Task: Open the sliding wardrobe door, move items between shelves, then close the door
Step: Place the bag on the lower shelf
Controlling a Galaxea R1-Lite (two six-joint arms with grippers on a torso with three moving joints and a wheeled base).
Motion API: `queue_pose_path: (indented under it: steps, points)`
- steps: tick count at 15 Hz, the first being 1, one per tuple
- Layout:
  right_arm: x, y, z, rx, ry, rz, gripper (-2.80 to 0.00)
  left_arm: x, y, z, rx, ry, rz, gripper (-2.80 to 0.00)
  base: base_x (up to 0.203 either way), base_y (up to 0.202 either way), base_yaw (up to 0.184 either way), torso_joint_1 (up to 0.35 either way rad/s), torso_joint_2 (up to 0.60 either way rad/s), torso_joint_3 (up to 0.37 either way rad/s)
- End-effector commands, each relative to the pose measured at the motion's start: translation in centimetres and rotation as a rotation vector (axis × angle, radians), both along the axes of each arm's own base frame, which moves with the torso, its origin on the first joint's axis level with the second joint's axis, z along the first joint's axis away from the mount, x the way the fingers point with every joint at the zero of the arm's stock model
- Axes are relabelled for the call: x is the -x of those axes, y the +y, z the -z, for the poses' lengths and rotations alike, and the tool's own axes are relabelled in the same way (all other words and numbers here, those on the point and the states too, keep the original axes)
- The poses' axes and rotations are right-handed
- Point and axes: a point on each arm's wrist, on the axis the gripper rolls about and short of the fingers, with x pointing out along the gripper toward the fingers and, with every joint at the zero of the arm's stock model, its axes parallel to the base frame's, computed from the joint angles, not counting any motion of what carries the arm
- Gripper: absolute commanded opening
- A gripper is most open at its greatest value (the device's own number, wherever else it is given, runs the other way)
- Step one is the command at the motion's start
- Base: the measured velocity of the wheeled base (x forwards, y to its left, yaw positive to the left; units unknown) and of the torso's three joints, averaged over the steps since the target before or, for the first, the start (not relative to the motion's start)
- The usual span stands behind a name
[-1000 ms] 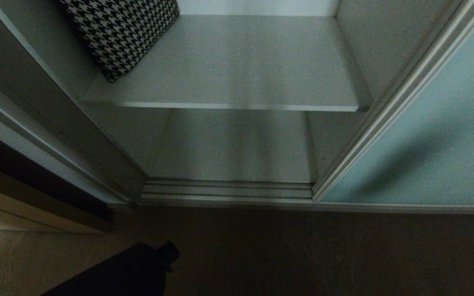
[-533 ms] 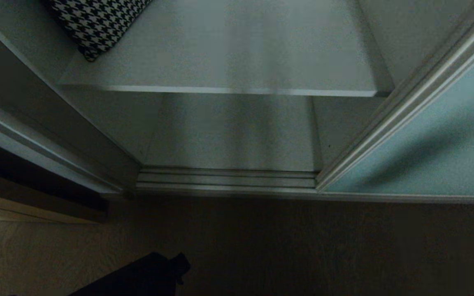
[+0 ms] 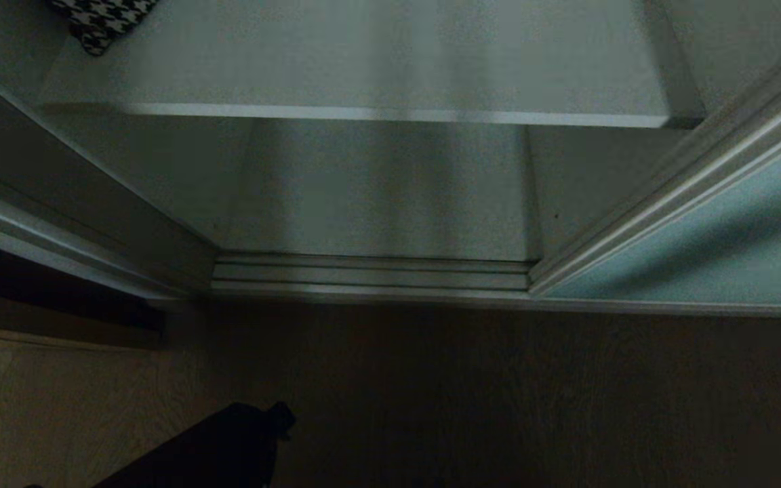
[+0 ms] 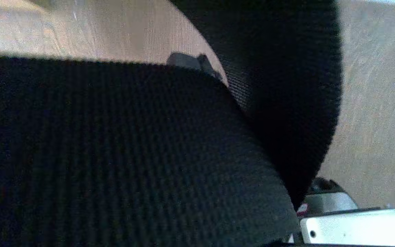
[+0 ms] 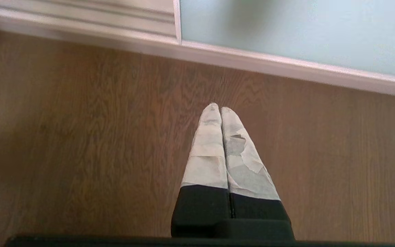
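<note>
Houndstooth cushion [image 3: 102, 24]: sits at the upper left corner of the head view, on the upper shelf, tucked toward the wardrobe's left wall; that leaves most of the board bare for whatever is to be set there.

Black bag [image 3: 217, 447]: a dark fabric mass at the lower left of the head view, low over the wooden floor [image 3: 567, 407] and outside the wardrobe. In the left wrist view its woven strap [image 4: 132, 154] fills nearly the whole frame, with a small buckle-like piece [image 4: 187, 61] near the top centre, so the bag appears to hang from the strap close under the wrist.

Left gripper: its fingers cannot be seen (the webbing covers the lens), but they are pinched nearly together, and by the strap's position they are judged to be clamped on it, which would explain why the bag hangs free of the floor.

Upper shelf [image 3: 377, 61]: spans the top of the head view, its thin front edge running across.

Lower shelf [image 3: 377, 196]: mid-frame, directly under it, bare; the likelier target, in judgement, since the bag is carried low.

Door track [image 3: 370, 274]: the grooved rails at the centre, exposed because the door is slid aside.

Sliding wardrobe door [image 3: 723, 251]: the frosted pale panel at the right of the head view, pushed right to leave the opening free.

Right gripper [image 5: 220, 109]: in the right wrist view, taped fingers pressed together on nothing, pointing at the floor near the door's bottom rail; parked.
</note>
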Motion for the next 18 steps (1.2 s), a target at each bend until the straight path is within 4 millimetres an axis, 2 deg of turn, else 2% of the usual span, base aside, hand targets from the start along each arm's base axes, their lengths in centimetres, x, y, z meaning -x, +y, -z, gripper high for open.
queue_pose_path:
  steps: [1,15,18]
  points:
    - [0.0,0.0,0.0,0.001,-0.002,-0.001,-2.8,-0.1,0.0,0.4,0.002,0.016,0.006,-2.8,0.0,0.0,0.0,0.002,0.0,-0.189]
    - [0.0,0.0,0.0,0.001,-0.002,-0.001,-2.8,-1.2,-0.2,2.8,0.01,0.061,0.033,-2.8,0.0,0.0,0.0,0.002,0.0,-0.195]
    - [-0.5,0.0,-0.1,0.001,0.061,-0.001,-2.8,-1.3,-0.3,3.7,0.018,0.083,0.053,-2.8,0.0,0.0,0.0,0.002,0.0,-0.195]
